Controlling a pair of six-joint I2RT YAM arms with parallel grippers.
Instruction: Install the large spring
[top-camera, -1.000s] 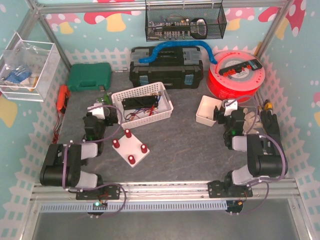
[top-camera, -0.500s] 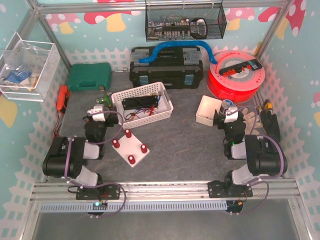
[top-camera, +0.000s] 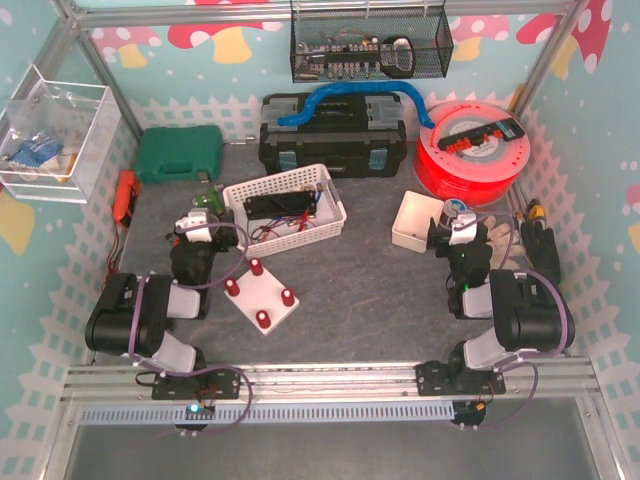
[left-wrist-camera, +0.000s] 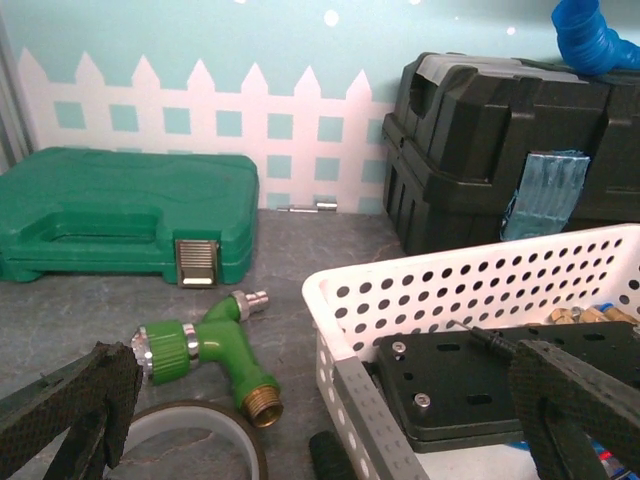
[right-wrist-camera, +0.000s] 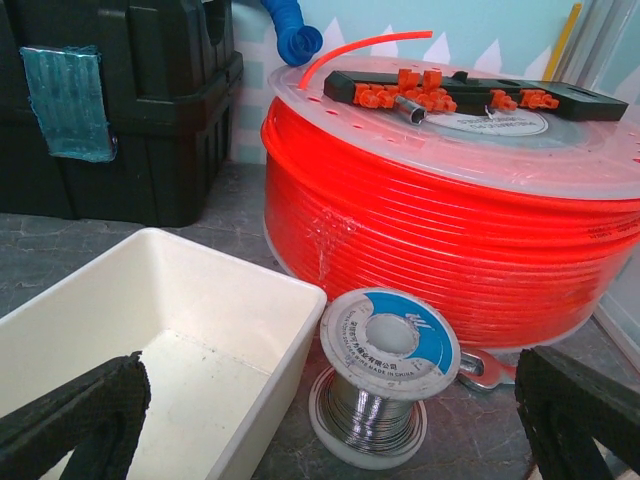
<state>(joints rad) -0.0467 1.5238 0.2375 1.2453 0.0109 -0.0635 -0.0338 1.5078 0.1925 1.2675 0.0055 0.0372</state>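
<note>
On the bench (top-camera: 380, 300), the biggest things, the black toolbox (top-camera: 333, 135) and the red filament spool (top-camera: 470, 150), stand at the back and play no part in this job. Nearer the arms lies the white perforated basket (top-camera: 280, 179), and just in front of it the white peg board (top-camera: 260, 295) with four upright red pegs (top-camera: 256, 268). I take the board to be where the spring goes.

The small white bin (top-camera: 408, 240) sits in front of the right arm, with a solder reel (right-wrist-camera: 388, 340) just beside it. The part of its floor that the right wrist view shows is bare.

The large spring cannot be made out in any view. It may lie in the basket among the wires and the black plate, but that is a guess.

The left tool (top-camera: 200, 218) faces the basket's near corner with its fingers (left-wrist-camera: 70, 410) spread wide and nothing between them. The right tool (top-camera: 452, 222), aimed at the bin and reel, is likewise spread and empty.

The task looks unstarted, so the step in hand is finding and picking up the spring. To do it well, look into the basket from above before reaching in. Keep the fingers off the wires. Grip the spring across its coils near one end, so the open end can drop straight over a peg. Bring it down upright, as a tilted spring would likely catch on the peg top.
</note>
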